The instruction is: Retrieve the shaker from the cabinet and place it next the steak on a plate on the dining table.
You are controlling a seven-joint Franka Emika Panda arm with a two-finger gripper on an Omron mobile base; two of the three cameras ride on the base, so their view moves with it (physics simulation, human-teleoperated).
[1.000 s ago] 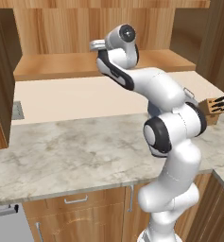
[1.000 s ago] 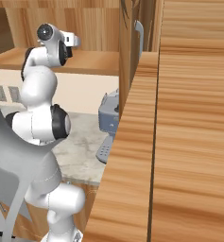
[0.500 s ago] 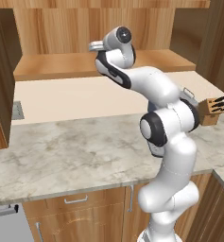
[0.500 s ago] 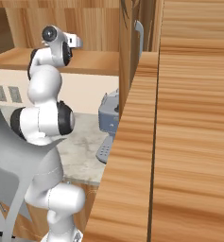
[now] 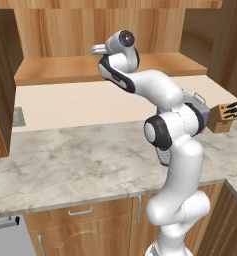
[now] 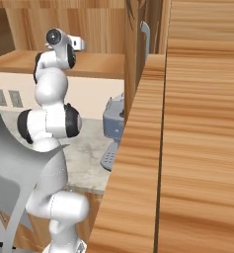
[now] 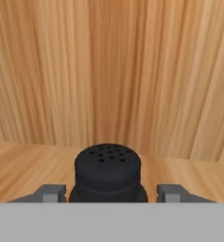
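Observation:
The shaker (image 7: pixel 107 171), small, black and with a perforated cap, stands upright on the cabinet's wooden shelf (image 7: pixel 19 165), close to the back wall. My gripper (image 7: pixel 112 193) sits level with it, one fingertip on each side. A narrow gap shows between each fingertip and the shaker, so the jaws are open around it without touching. In the left base view the hand reaches into the cabinet (image 5: pixel 55 70) with the gripper (image 5: pixel 97 49) just above the shelf. In the right base view the gripper (image 6: pixel 79 43) points into the same opening. The steak, plate and dining table are out of view.
The cabinet's dark door (image 5: pixel 0 90) hangs open at the left. Another wooden door (image 6: pixel 187 148) stands close on the right. Below lie a marbled counter (image 5: pixel 65 165), a grey appliance (image 6: pixel 113 118) and a knife block (image 5: pixel 225 111) at the right.
The hand has stayed inside the cabinet opening at the shelf. The arm's elbow has drifted slightly to the left.

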